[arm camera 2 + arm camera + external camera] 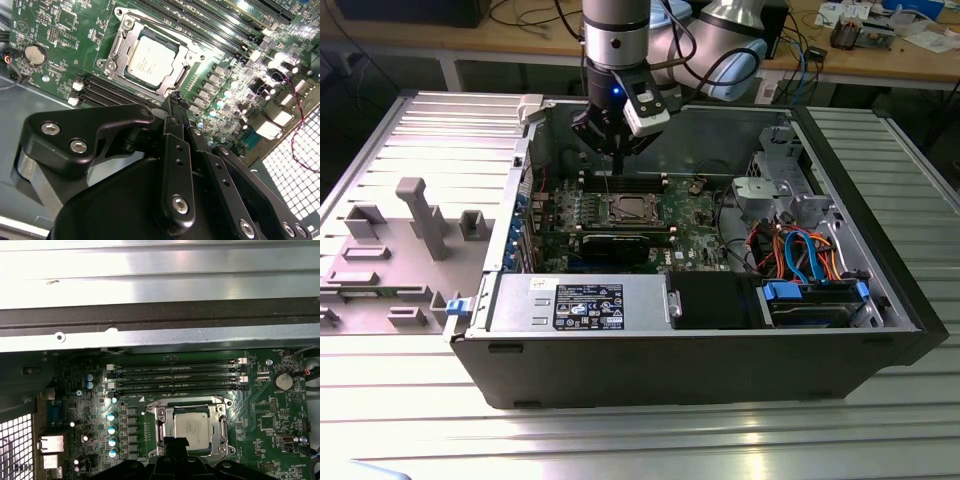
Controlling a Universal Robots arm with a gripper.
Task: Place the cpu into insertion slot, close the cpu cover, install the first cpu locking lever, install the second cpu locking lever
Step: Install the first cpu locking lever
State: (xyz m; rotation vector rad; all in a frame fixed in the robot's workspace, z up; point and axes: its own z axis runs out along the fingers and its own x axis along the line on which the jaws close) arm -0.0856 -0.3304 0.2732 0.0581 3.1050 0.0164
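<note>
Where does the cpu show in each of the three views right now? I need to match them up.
Exterior view: the cpu sits mid-motherboard, straight below the gripper.
Second wrist view: the cpu lies inside the cpu cover, beyond the gripper's tip.
First wrist view: the cpu sits framed by the cover, just past the gripper's tip.
Shared landmark: the memory slots running alongside the socket.

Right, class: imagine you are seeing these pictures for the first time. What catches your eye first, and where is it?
The open computer case on the ribbed metal table. Inside it, the silver cpu sits in its insertion slot on the green motherboard, with the gripper above it.
</note>
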